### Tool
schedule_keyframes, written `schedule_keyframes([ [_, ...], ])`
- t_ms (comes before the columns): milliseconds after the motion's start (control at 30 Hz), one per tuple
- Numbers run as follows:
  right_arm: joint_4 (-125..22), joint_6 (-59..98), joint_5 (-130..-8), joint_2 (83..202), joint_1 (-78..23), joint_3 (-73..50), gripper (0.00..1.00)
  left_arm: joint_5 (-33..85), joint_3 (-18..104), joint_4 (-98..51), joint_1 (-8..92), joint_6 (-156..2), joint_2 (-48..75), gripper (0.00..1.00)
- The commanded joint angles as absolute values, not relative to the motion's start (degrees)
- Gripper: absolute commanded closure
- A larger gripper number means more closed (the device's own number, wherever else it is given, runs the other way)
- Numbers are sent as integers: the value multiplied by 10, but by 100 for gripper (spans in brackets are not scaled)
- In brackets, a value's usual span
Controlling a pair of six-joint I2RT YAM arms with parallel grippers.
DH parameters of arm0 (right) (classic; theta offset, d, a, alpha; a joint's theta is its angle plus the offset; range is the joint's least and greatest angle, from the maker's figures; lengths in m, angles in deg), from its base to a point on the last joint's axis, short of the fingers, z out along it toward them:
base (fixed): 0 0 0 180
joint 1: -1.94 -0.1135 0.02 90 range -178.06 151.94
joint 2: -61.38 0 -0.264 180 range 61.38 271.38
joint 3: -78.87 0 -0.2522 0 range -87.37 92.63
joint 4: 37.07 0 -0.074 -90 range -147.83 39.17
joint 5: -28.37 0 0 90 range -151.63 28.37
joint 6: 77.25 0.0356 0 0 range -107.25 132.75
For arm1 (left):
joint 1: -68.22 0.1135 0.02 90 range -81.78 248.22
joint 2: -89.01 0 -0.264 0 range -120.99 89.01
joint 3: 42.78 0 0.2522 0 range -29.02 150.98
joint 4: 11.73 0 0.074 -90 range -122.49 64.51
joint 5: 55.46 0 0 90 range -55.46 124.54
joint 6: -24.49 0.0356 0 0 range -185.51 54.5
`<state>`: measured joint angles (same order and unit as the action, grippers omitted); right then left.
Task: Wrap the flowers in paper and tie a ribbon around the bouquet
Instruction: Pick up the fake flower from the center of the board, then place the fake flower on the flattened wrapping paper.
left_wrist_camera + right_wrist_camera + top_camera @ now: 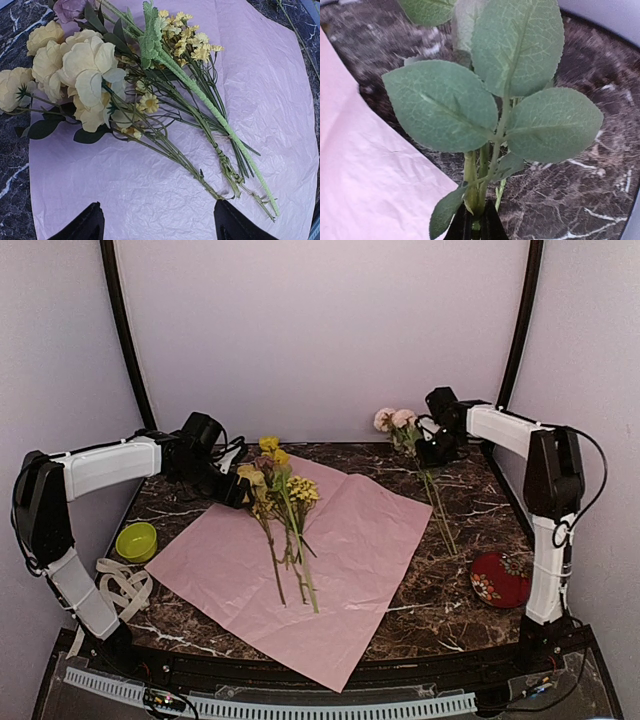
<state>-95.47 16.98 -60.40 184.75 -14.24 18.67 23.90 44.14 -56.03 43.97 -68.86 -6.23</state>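
Reaching in from the left above a green bowl [136,540] and the cream ribbon [122,585] heaped on the marble table [450,610], with white forearm level and the left gripper [238,490] spread wide just beside the yellow blooms. Shows at wrist level only two black fingertips [85,225] at the bottom edge, well apart, touching nothing. Finds the flowers [150,100] lying across the crinkled lilac paper [100,180], heads toward the back wall, stems toward the near edge, the sheet spread flat mid-table. Stretches in from the right with upper arm upright and forearm level, the right gripper [477,227] clamped tight on the green stems of a pink-headed sprig [393,420] near the paper's far corner. Loses the pink heads behind broad leaves up close; cannot tell whether lifted or resting. Rounds off with a red dish [500,578] by the right base.
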Motion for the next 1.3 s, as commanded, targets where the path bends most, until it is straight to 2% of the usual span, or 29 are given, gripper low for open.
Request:
schedule_keyframes([
  [0, -876, 208, -649, 1702, -150, 149, 100, 224, 458, -570, 443, -688, -59, 22],
  [133, -765, 269, -768, 1635, -178, 89, 100, 176, 439, -528, 444, -715, -35, 20],
  [267, -632, 357, -872, 1625, -244, 43, 100, 132, 379, -426, 457, -795, -2, 17],
  [367, -564, 414, -927, 1681, -310, 64, 100, 102, 351, -388, 472, -872, -2, 17],
  [533, -572, 470, -940, 1807, -391, 191, 100, 70, 291, -335, 475, -954, 8, 21],
  [700, -577, 528, -945, 1908, -429, 258, 100, 78, 224, -300, 475, -980, 39, 25],
  [867, -559, 564, -932, 1971, -448, 273, 99, 94, 226, -311, 473, -968, 40, 27],
  [1033, -638, 512, -872, 1980, -447, 300, 63, 93, 229, -312, 472, -968, 29, 30],
  [1167, -728, 407, -780, 1917, -434, 301, 52, 108, 231, -321, 470, -960, 28, 31],
  [1267, -760, 348, -687, 1846, -403, 240, 45, 121, 236, -328, 463, -953, 29, 32],
])
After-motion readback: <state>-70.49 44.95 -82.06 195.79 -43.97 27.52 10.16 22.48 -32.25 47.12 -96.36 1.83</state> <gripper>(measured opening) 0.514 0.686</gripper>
